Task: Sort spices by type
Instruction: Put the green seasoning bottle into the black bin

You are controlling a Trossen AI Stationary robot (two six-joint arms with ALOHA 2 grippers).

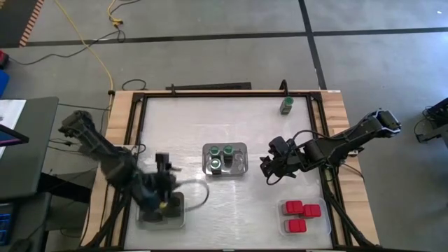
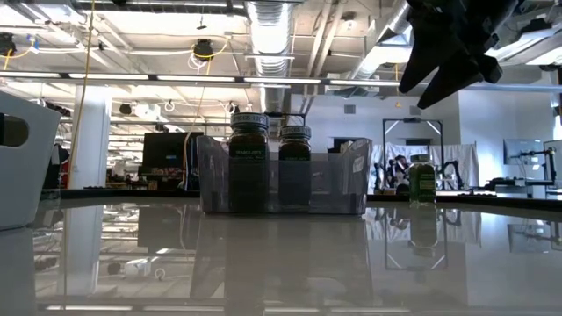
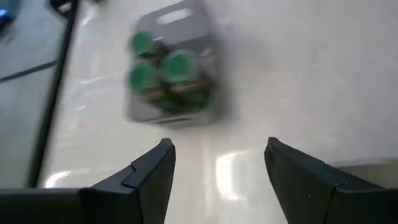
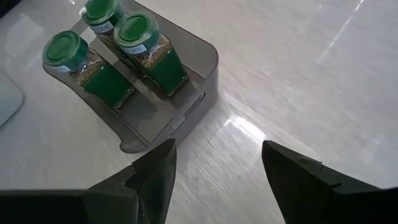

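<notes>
Three green-lidded spice jars (image 1: 218,155) stand upright in a clear tray (image 1: 241,166) at the table's middle, also seen in the right wrist view as jars (image 4: 118,53). One more green-lidded jar (image 1: 286,105) stands alone on the table near the far edge. Several red-topped spices (image 1: 301,213) lie in a tray at the near right. My left gripper (image 3: 217,155) hangs open and empty above the near left, pointing at the middle tray (image 3: 171,109). My right gripper (image 4: 217,155) hangs open and empty just right of that tray.
A clear tray (image 1: 143,218) sits under my left arm at the near left corner; what it holds is hidden by the arm. A dark frame (image 1: 140,119) borders the white table top. Bare table lies between the middle tray and the far edge.
</notes>
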